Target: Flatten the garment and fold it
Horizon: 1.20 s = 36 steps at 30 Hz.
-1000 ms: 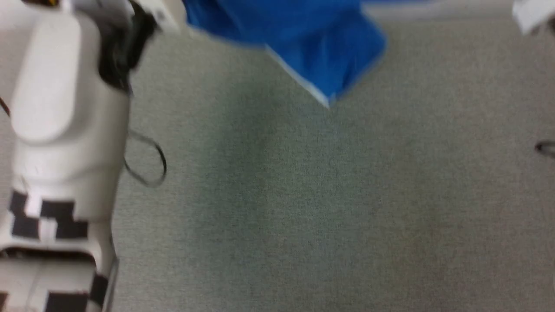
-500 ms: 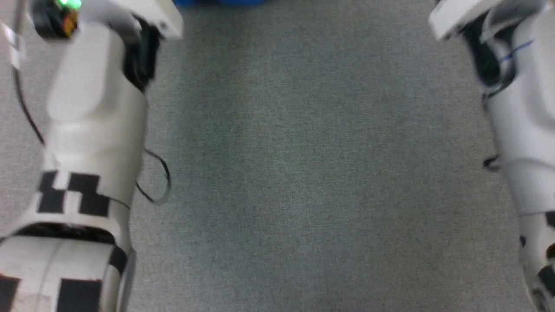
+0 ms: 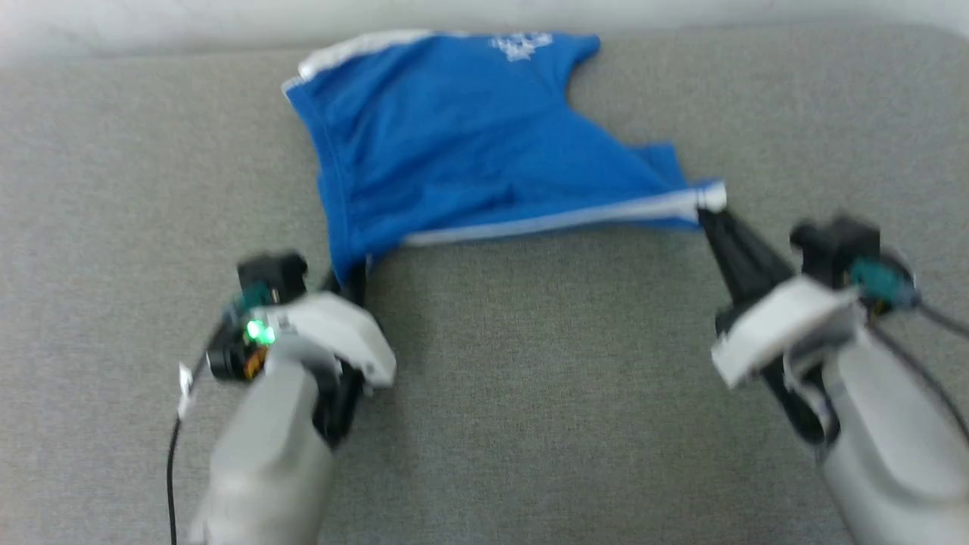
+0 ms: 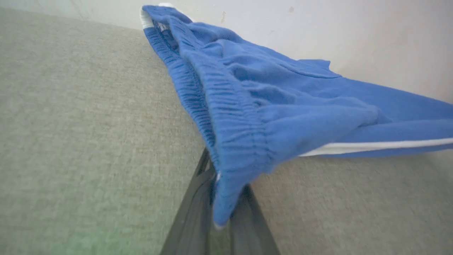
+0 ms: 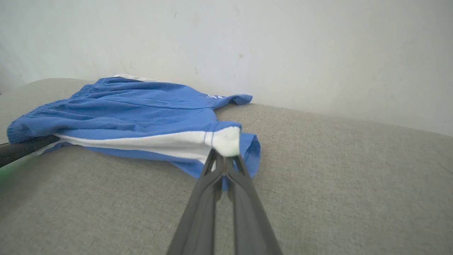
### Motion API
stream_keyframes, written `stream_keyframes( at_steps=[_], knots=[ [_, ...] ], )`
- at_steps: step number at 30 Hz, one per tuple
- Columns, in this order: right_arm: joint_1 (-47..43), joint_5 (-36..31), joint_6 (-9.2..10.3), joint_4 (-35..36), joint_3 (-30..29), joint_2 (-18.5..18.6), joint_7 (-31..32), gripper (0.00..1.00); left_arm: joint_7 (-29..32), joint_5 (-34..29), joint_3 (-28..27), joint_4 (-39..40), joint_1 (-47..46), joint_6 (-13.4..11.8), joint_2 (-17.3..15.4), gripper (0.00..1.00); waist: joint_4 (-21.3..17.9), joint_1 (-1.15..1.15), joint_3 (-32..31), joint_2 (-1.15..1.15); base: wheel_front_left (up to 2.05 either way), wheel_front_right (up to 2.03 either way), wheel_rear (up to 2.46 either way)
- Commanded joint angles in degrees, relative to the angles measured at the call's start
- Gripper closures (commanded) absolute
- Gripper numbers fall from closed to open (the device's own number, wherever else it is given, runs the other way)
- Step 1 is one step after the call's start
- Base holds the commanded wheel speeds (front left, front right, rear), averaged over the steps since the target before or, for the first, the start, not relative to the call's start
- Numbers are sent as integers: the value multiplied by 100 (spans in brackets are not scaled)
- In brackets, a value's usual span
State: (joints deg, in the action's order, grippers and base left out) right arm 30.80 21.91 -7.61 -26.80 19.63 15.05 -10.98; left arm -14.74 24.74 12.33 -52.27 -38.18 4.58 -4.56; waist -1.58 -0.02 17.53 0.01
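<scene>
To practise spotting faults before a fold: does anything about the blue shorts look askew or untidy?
Yes. The shorts lie skewed and rumpled on the grey surface, not flat: the left gripper pinches the waistband, the right gripper the white-striped hem, jaws shut, holding that edge raised.

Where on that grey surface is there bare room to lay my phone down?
Free: the broad stretch of grey surface on the robot's side of the shorts, between the left gripper and right gripper; also the strips either side of the shorts. Crowded: the far middle, where the shorts lie, and both pinched corners.
</scene>
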Motion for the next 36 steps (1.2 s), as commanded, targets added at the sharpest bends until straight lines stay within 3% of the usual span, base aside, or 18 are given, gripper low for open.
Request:
stream_keyframes(
  at_steps=[1, 6, 13, 18, 22, 28, 36],
  knots=[
    [-579, -36, 12, 473, -126, 47, 151, 100, -17, 17, 64, 359, 581, 18, 34, 100, 47, 2, -516, -1, 0, 0, 0],
    [-2027, -330, 12, 1911, -673, 14, 711, 100, 320, -3, 199, 1756, 1894, -261, -25, 100, 99, 2, -825, -1, 0, 0, 0],
    [-3690, -749, 12, 3726, -1362, -356, 1609, 100, 1529, -79, 245, 4729, 3725, -1038, -434, 100, 173, 2, -1034, -1, 0, 0, 0],
    [-4355, -980, 12, 4540, -1757, -649, 2070, 100, 2437, -38, 235, 6464, 4769, -1536, -638, 100, 232, 2, -1037, -1, 0, 0, 0],
    [-4549, -1067, 12, 4973, -1986, -734, 2294, 100, 3000, 18, 335, 7388, 5233, -1711, -745, 100, 294, 2, -998, -1, 0, 0, 0],
    [-3914, -991, 12, 4924, -2094, -509, 2487, 100, 3381, 362, 348, 7483, 4897, -1544, -766, 100, 431, 2, -790, -1, 0, 0, 0],
    [-2001, -774, 12, 3535, -1763, -58, 2733, 100, 3635, 1151, 126, 6291, 3578, -1086, -569, 100, 723, 2, -267, -1, 0, 0, 0]
  ],
)
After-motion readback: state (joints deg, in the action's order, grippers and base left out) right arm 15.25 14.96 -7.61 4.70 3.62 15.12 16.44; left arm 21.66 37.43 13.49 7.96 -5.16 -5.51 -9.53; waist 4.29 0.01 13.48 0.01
